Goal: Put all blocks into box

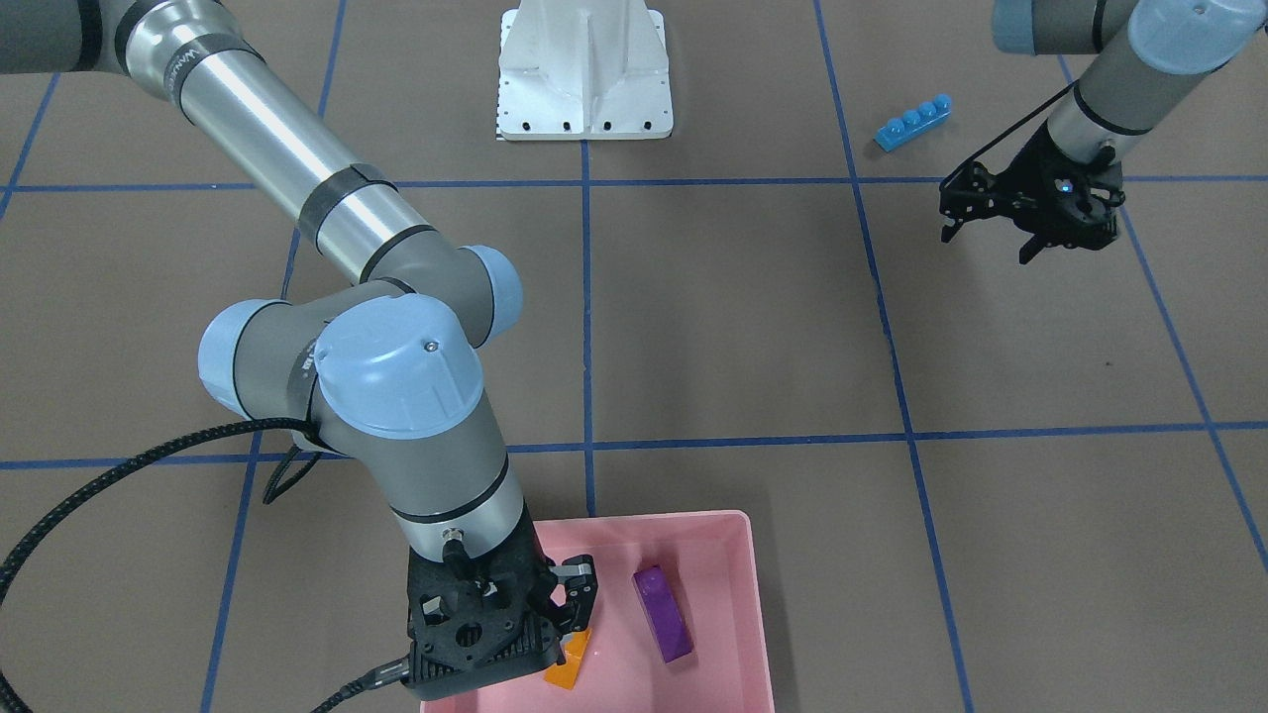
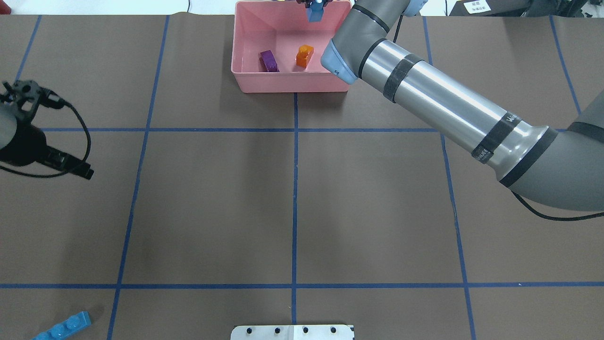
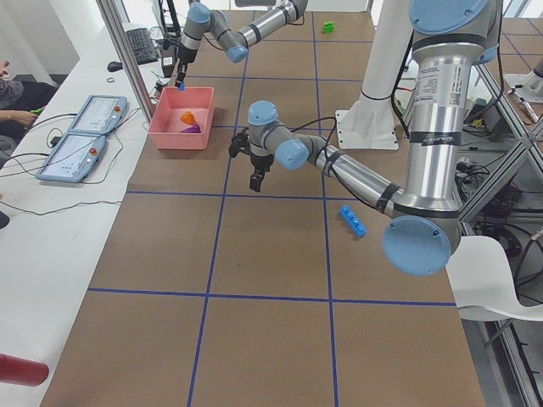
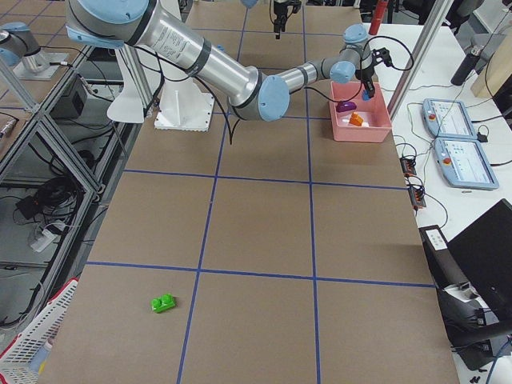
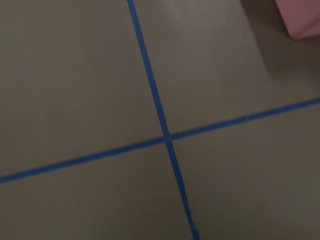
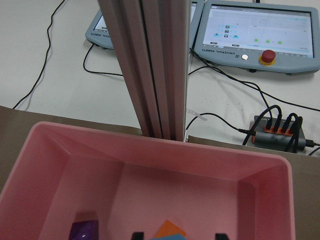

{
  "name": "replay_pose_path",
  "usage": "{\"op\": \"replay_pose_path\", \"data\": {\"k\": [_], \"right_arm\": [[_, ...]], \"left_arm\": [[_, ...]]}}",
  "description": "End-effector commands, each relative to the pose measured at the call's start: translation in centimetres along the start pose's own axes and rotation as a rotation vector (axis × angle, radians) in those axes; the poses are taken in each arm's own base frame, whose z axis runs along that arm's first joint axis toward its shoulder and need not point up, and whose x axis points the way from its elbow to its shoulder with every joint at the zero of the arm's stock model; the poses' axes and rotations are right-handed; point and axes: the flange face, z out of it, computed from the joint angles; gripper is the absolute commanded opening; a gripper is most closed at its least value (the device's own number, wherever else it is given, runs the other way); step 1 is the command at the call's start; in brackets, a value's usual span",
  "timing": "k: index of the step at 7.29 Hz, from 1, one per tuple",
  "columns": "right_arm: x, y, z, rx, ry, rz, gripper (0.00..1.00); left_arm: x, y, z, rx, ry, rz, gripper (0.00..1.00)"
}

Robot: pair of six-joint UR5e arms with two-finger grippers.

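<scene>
Your right end effector is releasing the tiny blue block above the box, near its far wall. Open fully and let it drop into the box. Your left end effector hangs wide open over the table.

Right hand over pink box (purple block, orange block inside).
</scene>
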Motion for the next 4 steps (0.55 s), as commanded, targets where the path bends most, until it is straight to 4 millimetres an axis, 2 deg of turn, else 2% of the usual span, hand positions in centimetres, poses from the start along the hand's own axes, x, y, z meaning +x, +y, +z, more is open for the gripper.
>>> {"op": "replay_pose_path", "data": {"k": [1,3,4], "right_arm": [[-0.4,-0.4,-0.7,0.008,-0.010,0.012,0.99],[-0.8,-1.2,-1.8,0.020,-0.022,0.048,0.99],[-0.4,-1.6,-2.3,0.018,-0.029,0.050,0.99]], "left_arm": [[2.5,7.5,3.4,-0.142,-0.015,0.099,1.00],[4.9,13.1,6.2,-0.247,-0.050,0.207,1.00],[5.7,14.7,7.1,-0.288,-0.047,0.239,1.00]]}}
